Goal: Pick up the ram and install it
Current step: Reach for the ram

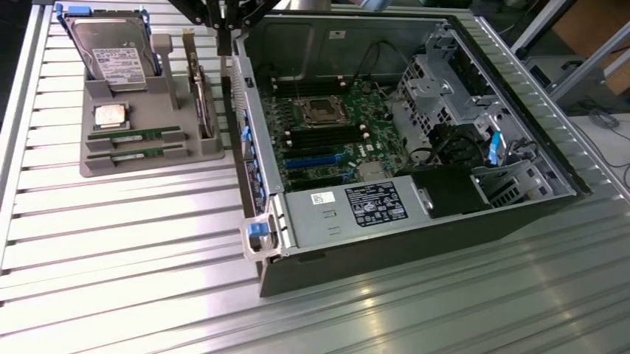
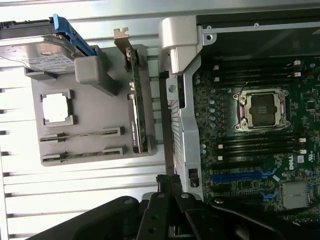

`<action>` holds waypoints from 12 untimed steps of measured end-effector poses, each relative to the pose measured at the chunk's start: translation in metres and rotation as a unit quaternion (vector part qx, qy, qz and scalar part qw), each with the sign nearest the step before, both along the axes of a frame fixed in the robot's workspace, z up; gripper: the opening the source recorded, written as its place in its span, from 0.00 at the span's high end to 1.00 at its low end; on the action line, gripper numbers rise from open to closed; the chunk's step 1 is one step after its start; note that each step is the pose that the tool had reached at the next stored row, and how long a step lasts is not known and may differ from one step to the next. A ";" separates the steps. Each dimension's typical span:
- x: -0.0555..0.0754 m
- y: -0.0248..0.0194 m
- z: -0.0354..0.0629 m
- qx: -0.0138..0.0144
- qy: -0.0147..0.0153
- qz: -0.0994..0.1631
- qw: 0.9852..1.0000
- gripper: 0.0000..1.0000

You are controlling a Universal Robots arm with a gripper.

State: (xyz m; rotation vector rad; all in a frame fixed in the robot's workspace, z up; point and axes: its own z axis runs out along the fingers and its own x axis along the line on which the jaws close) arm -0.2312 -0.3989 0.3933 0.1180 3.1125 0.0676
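- On the tabletop (image 1: 118,258), at the exterior view's left, a grey holder (image 1: 128,169) is set, so each part is kept in its own recess
- A hard drive (image 1: 116,51) is propped at its back and a processor (image 1: 108,116) is seated below it
- The ram (image 1: 135,135) is stood on its long edge in a narrow slot at the holder's front, with a second stick (image 1: 138,153) just beside it; neither is gripped, so its top edge appears to be left free for pinching
- An expansion card (image 1: 202,92) is stood on edge along the holder's side
- The tool (image 1: 226,37) is clenched on nothing, held above the gap between holder and computer case (image 1: 414,243)
- The case is laid open, so the empty memory slots (image 1: 315,138) are exposed from above
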 end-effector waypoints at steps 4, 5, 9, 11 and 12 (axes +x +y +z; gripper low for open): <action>-0.004 0.0000 0.0000 0.000 0.000 0.000 1.000 0.89; -0.005 0.0000 0.0000 0.000 0.000 0.000 1.000 0.89; -0.008 0.0000 0.0000 0.000 0.000 0.000 1.000 0.89; -0.010 0.0000 0.0000 0.000 0.000 0.000 1.000 0.89; -0.011 0.0000 0.0000 0.000 0.000 0.000 1.000 0.89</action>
